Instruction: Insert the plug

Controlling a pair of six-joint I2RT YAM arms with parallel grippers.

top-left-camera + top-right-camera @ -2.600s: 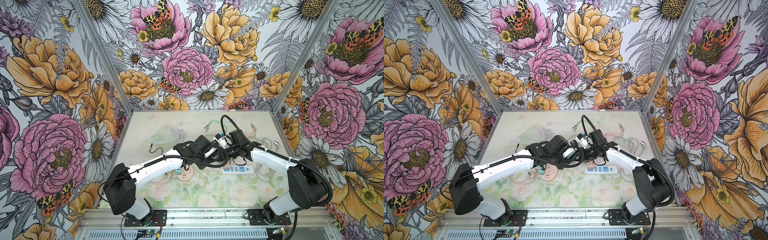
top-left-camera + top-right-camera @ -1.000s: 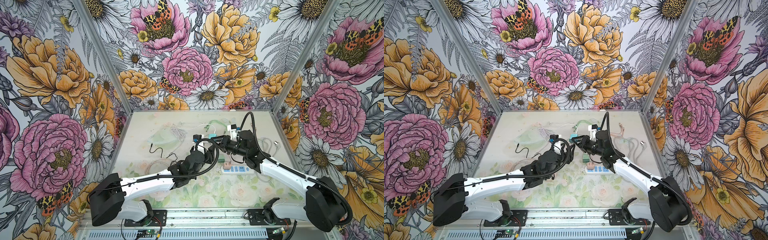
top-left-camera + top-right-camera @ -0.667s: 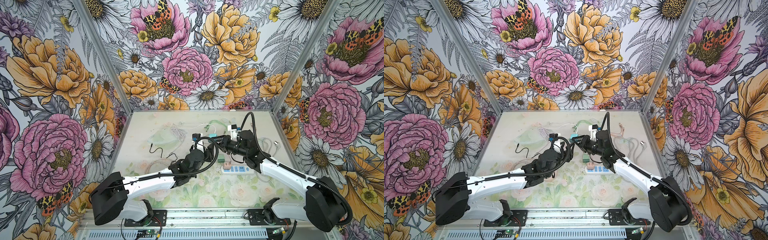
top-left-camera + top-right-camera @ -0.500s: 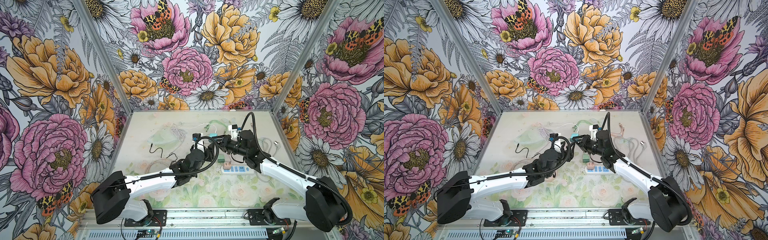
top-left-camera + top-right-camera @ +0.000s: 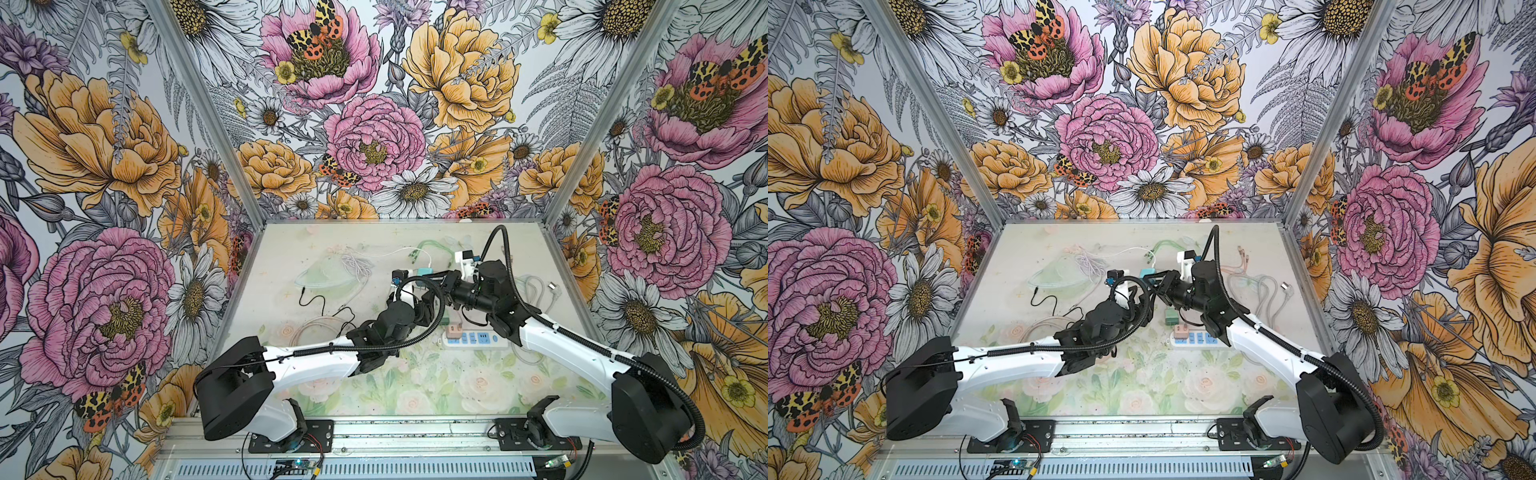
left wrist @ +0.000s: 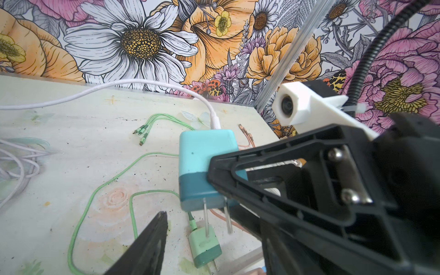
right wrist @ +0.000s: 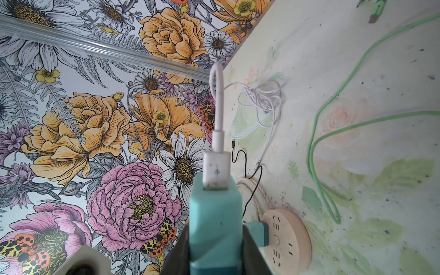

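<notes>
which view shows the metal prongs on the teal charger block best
The left wrist view: both metal prongs stick out clear below the teal charger block. The right wrist view shows only its cable end; in both top views it is a tiny teal patch, prongs unseen.

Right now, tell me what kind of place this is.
Likely a robot test cell: flower-print walls box in a table, two robot arms mount on its front rail, with a power strip and teal charger.

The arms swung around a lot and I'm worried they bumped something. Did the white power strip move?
No. The white power strip lies in the same spot on the table, no nearer its front edge or either side than before.
</notes>
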